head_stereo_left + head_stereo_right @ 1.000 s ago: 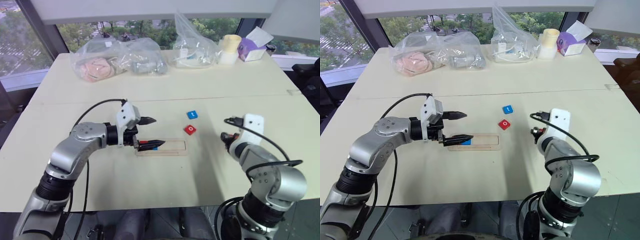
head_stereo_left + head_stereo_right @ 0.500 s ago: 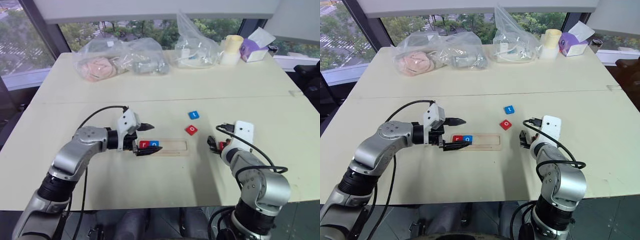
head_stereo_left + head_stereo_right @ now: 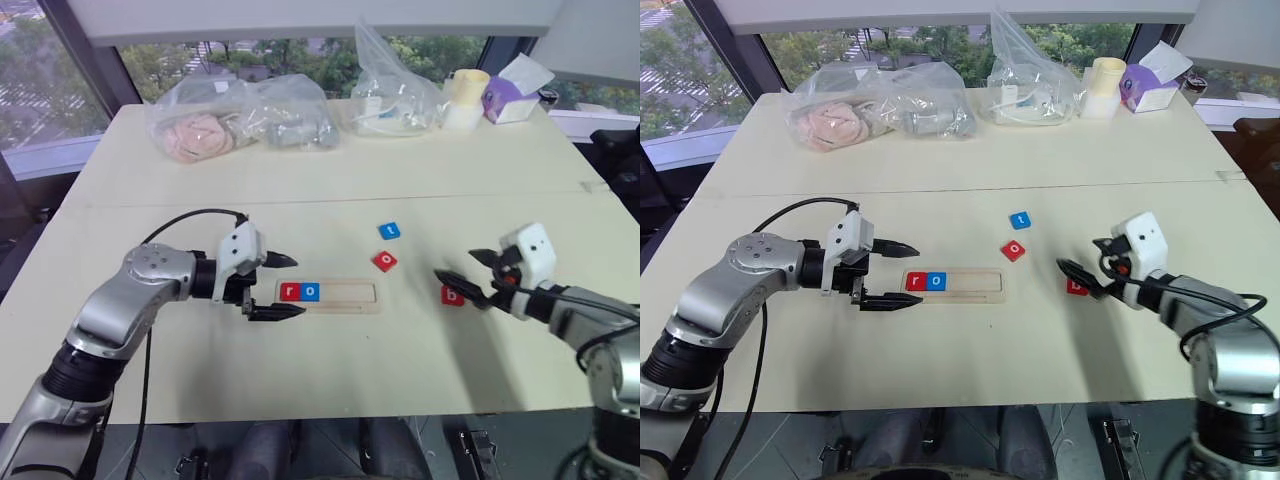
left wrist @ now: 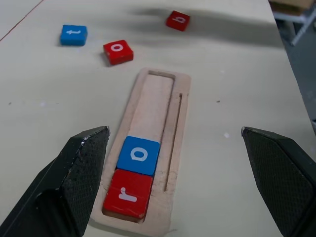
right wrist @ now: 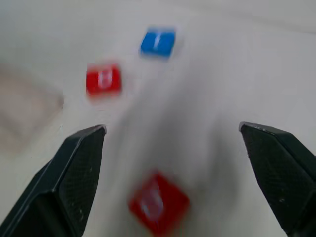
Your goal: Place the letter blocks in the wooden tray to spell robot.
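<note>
Both grippers, left and right, spread wide, empty; red r, blue o in tray.

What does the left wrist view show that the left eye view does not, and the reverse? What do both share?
Left wrist view adds: a thin groove beside the slot. Left eye view adds: plastic bags, the open right gripper. Shared: wooden tray holding red r and blue o; loose red o, blue t, red b.
</note>
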Motion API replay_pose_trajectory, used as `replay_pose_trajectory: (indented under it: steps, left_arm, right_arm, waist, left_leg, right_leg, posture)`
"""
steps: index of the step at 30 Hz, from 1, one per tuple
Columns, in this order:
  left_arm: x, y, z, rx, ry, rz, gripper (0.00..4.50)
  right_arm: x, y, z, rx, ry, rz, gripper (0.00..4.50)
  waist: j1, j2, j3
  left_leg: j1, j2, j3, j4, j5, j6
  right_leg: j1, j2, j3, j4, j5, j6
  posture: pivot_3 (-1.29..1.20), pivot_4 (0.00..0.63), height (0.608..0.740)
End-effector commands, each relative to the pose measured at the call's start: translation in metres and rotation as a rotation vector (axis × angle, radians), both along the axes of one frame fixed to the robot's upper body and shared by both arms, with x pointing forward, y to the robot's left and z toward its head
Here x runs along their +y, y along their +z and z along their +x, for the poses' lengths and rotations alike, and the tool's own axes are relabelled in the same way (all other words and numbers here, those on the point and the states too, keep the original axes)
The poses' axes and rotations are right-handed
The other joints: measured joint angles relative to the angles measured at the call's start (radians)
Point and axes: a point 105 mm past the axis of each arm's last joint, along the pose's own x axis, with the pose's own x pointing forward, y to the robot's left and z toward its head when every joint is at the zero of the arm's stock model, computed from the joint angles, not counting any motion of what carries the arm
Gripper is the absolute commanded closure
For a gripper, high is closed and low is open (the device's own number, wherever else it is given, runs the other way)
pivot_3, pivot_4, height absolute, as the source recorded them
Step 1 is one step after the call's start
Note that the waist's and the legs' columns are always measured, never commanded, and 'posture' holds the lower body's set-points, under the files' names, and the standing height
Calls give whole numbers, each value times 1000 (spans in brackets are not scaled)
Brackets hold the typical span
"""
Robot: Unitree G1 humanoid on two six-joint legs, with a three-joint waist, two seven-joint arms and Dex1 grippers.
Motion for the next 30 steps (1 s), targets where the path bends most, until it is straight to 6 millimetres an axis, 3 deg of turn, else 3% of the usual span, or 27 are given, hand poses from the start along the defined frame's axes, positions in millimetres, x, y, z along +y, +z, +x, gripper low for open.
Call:
replay_pose_trajectory:
  steps: [1, 7, 15, 23, 26, 30]
  left_arm:
    - [-3, 7, -6, -36, -42, 14, 0]
    - [0, 6, -12, -34, -18, 21, 0]
    - [0, 7, -23, -7, 26, 9, 0]
    - [4, 7, -23, -5, 41, 19, 0]
    - [4, 5, -22, -5, 44, 21, 0]
    - [8, 3, -20, -6, 60, 34, 0]
  right_arm:
    - [1, -1, -1, -18, 177, -42, 46]
    - [6, -9, 10, -34, 331, -97, 46]
    - [-11, -24, 15, 8, 423, -218, 46]
    - [-20, -23, 14, 26, 482, -286, 46]
    - [-15, -24, 16, 17, 496, -266, 948]
    - [-6, -24, 18, 4, 509, -256, 3037]
  waist:
    - [-4, -1, 1]
    - [0, -1, 1]
    - [5, -3, 2]
    - [2, -3, 2]
    - [3, -3, 2]
    - [2, -3, 2]
  left_leg:
    - [0, 1, 0, 0, 0, 0]
    - [1, 2, 0, 0, 0, 0]
    - [0, -1, -1, 1, 0, 0]
    - [0, 0, -1, 1, 0, 0]
    - [0, 0, -1, 1, 0, 0]
    - [0, -1, -1, 1, 0, 0]
  right_leg:
    - [0, 0, 0, 0, 0, 0]
    - [0, 1, 0, 1, 0, -2]
    - [0, -1, 1, 0, 0, -1]
    - [0, -1, 1, 1, 0, -2]
    - [0, -1, 1, 1, 0, -1]
    - [0, -1, 1, 1, 0, -1]
  posture:
    - [0, 150, 740]
    - [0, 150, 740]
    - [0, 150, 740]
    - [0, 150, 740]
    - [0, 150, 740]
    - [0, 150, 740]
